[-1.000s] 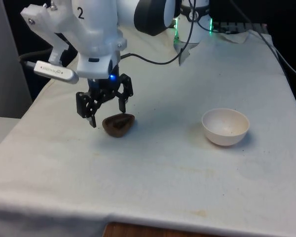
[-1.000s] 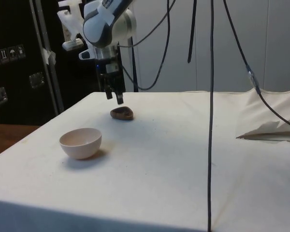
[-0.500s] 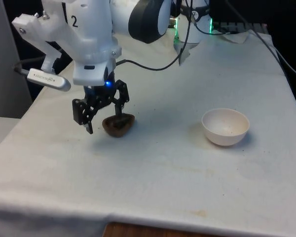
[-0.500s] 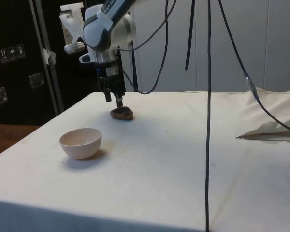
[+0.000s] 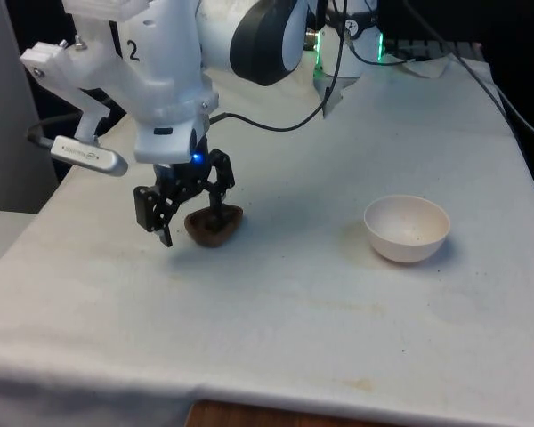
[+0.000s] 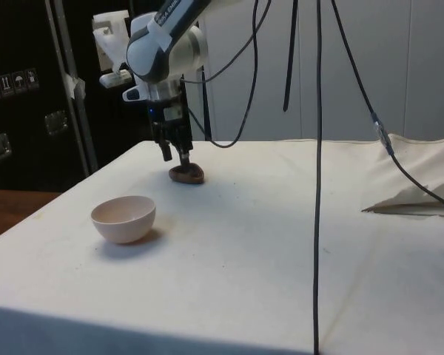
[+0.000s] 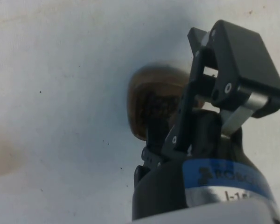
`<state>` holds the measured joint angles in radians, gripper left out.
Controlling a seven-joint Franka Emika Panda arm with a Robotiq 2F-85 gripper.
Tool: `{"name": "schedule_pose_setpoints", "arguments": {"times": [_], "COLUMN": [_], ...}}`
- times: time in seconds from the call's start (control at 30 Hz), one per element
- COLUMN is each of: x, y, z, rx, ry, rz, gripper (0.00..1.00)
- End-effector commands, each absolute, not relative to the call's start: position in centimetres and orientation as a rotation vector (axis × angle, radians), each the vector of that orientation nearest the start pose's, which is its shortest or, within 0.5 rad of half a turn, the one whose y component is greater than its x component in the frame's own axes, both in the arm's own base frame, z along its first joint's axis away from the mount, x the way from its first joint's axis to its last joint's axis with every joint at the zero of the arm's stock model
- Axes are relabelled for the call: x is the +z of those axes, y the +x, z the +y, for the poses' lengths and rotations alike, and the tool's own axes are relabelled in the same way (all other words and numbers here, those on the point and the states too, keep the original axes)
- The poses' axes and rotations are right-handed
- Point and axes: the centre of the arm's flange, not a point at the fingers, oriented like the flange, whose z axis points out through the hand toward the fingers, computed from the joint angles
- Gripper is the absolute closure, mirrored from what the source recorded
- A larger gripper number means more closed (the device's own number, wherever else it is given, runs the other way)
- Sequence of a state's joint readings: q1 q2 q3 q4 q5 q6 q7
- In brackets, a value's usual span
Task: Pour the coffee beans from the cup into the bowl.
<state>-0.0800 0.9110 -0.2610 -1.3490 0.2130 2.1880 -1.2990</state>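
Looking across the tabletop (image 5: 294, 294), you have the end effector (image 5: 189, 218) low over the brown cup (image 5: 214, 225), its two black fingers spread wide apart and closed on nothing. One finger (image 5: 218, 191) sits at or just inside the cup's rim; the other finger (image 5: 160, 218) hangs outside the cup, toward the front view's left, so the cup wall lies between them. Whether either finger touches the cup, you cannot tell.

In the side view the end effector (image 6: 175, 151) comes down onto the cup (image 6: 186, 174), which rests on the white cloth near the far part of the tabletop (image 6: 266, 244). In the wrist view you see dark coffee beans (image 7: 151, 105) inside the cup (image 7: 144, 91), partly behind the end effector's finger (image 7: 233, 60).

The white bowl (image 5: 407, 228) stands upright, well apart from the cup, toward the front view's right; in the side view the bowl (image 6: 123, 219) sits nearer the camera than the cup.

For writing, you can read dark letters on a blue band in the wrist view that look like "ROBO", running out of sight where the band curves away; the rest is not legible.
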Motion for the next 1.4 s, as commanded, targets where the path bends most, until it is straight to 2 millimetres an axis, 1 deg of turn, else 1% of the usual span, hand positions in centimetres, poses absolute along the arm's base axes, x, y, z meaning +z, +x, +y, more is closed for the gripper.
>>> {"name": "schedule_pose_setpoints", "arguments": {"times": [0.0,0.27,1.37], "x": [18.15,17.40,17.43], "y": [70.46,70.44,70.36], "z": [-19.91,-20.08,-20.58], "rx": [0.088,0.088,0.084], "ry": [-2.803,-2.776,-2.781], "rz": [-1.400,-1.411,-1.420], "gripper": [0.00,0.00,0.00]}}
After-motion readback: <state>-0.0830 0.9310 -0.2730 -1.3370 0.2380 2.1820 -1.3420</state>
